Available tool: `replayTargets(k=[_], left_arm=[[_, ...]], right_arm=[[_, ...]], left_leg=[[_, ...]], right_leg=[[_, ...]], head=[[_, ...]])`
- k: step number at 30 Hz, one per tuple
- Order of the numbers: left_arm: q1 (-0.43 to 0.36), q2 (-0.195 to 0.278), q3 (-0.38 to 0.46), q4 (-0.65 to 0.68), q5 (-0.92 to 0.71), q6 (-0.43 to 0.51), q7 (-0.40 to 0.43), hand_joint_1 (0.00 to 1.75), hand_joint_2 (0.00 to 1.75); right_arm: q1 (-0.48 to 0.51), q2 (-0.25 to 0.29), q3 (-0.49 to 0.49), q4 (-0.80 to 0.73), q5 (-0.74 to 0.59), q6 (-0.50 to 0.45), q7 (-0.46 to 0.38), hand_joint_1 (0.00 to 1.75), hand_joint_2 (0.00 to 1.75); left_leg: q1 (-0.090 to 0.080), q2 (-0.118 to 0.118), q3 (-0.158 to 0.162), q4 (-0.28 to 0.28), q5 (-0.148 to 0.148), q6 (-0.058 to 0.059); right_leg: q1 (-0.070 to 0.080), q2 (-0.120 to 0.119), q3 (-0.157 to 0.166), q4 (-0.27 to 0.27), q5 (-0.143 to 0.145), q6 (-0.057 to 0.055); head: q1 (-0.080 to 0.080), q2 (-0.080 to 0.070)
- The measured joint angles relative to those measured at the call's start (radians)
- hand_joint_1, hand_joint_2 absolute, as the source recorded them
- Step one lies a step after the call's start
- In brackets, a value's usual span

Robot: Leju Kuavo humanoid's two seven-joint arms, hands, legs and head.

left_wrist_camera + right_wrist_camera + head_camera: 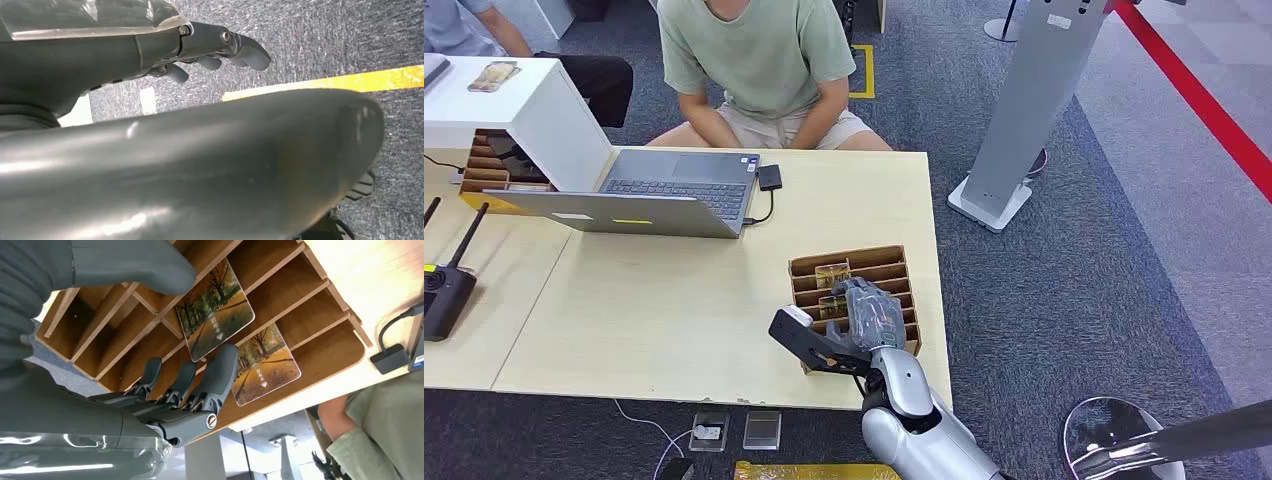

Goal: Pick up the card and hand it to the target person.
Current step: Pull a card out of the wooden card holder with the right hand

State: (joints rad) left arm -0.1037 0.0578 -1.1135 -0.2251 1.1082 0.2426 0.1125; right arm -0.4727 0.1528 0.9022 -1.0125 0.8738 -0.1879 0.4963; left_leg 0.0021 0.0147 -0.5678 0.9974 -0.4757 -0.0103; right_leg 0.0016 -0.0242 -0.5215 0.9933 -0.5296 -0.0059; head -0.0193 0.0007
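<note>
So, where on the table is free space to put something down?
Bare table top lies between the laptop and the card rack, and beyond the rack toward the person. The rack is crowded by the right hand.

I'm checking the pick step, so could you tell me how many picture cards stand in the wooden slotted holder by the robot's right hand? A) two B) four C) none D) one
A: the right wrist view shows two autumn-tree cards in neighbouring slots of the wooden holder, with the right hand around the nearer one.

White print on two cards (pixel 215 315), too small to read
</note>
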Motion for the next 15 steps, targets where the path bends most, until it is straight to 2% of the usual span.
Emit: replayTargets(k=[15], left_arm=[[0.0, 0.0, 0.0, 0.0, 0.0, 0.0, 0.0, 0.0, 0.0]], right_arm=[[0.0, 0.001, 0.0, 0.006, -0.003, 0.0, 0.002, 0.76, 1.75]], left_leg=[[0.0, 0.0, 0.0, 0.0, 0.0, 0.0]], right_leg=[[0.0, 0.0, 0.0, 0.0, 0.0, 0.0]], head=[[0.0, 0.0]])
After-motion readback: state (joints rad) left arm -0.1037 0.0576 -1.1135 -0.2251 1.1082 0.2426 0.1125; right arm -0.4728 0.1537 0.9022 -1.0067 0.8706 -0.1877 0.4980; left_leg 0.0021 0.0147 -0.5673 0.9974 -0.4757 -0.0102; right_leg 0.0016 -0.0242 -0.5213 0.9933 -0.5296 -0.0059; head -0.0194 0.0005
